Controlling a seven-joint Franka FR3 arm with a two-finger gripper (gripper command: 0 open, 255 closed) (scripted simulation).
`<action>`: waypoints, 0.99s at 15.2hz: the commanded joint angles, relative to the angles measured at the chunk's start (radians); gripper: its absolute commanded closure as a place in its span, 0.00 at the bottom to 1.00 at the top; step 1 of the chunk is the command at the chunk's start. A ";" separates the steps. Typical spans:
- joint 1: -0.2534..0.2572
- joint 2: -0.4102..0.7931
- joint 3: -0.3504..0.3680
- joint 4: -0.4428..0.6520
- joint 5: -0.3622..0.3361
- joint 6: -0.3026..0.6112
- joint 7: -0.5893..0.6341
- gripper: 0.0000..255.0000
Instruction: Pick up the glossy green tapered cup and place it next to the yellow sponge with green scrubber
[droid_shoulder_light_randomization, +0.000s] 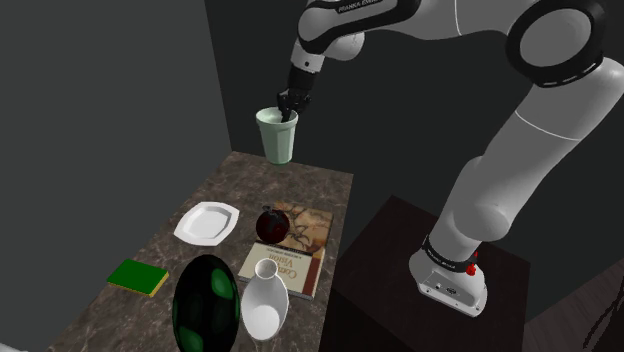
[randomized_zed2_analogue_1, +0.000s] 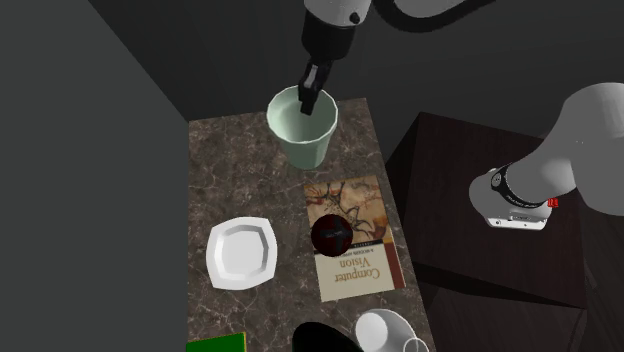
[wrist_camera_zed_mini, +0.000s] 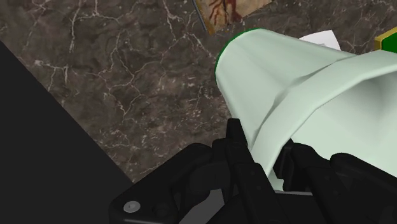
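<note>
Shoulder view, left to right: green-and-yellow sponge (droid_shoulder_light_randomization: 137, 277) is lying by the desk's (droid_shoulder_light_randomization: 255, 185) left edge, white plate (droid_shoulder_light_randomization: 207, 223) mid-desk, and pale green cup (droid_shoulder_light_randomization: 276, 138) is hanging above the far end. End effector (droid_shoulder_light_randomization: 289, 104) is clamping the cup's rim, one finger inside. Judging this rim pinch thin: the cup may pivot or slip, clipping the plate.

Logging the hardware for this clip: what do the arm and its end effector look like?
The arm has rounded glossy white links with dark grey joints, small dark lettering on an upper link and a red button near its base. The end effector is all black, blocky, with two slim fingers.
</note>
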 joint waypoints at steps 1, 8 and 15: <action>0.021 0.000 0.027 -0.002 -0.002 0.017 0.048 1.00; 0.095 0.034 0.124 0.025 -0.018 0.067 0.219 1.00; 0.168 0.113 0.213 0.109 -0.058 0.102 0.396 1.00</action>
